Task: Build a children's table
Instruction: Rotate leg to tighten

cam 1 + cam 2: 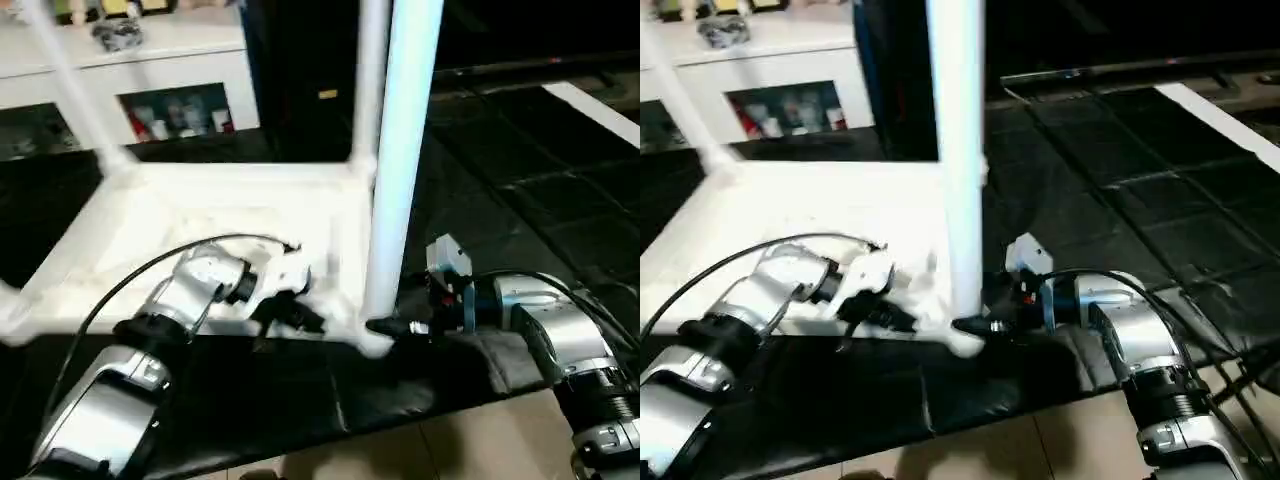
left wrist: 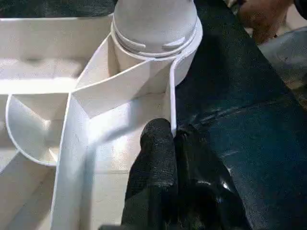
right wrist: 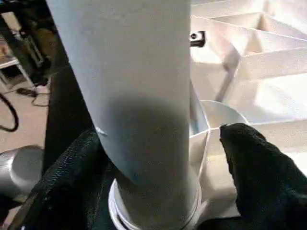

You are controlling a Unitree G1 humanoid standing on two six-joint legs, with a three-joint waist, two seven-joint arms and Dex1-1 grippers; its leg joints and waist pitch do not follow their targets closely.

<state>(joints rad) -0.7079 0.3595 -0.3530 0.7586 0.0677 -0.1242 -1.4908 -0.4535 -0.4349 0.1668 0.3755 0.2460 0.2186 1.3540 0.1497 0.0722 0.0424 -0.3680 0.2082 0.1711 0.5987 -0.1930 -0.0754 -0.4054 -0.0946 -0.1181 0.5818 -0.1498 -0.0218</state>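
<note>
1. Two grippers work at one near corner of the upturned children's table (image 1: pixel 215 215), which lies with its ribbed underside up on a dark mat (image 1: pixel 300 395); the near corner leg (image 1: pixel 400 160) stands upright in its socket (image 1: pixel 370 335), long axis vertical, rising out of the top of the head views.
2. Right gripper (image 3: pixel 158 158) straddles that leg low down, just above the socket; its fingers (image 3: pixel 259 167) stand wide, one on each side of the shaft, and whether the pads actually press the leg cannot be told; the right arm reaches in level from the robot's right.
3. Left gripper (image 2: pixel 172 143) is pinched tight on the thin upright rim of the tabletop (image 2: pixel 170 96), just beside the same socket; it appears to steady the top.
4. Judgement: the coming move turns on the leg's axis running straight up between the right fingers; the right arm is the nearer one to seat or twist it, while the left holds the top from shifting.
5. Other legs (image 1: pixel 70 85) stand at far corners; a white cabinet (image 1: pixel 150 70) sits behind.
</note>
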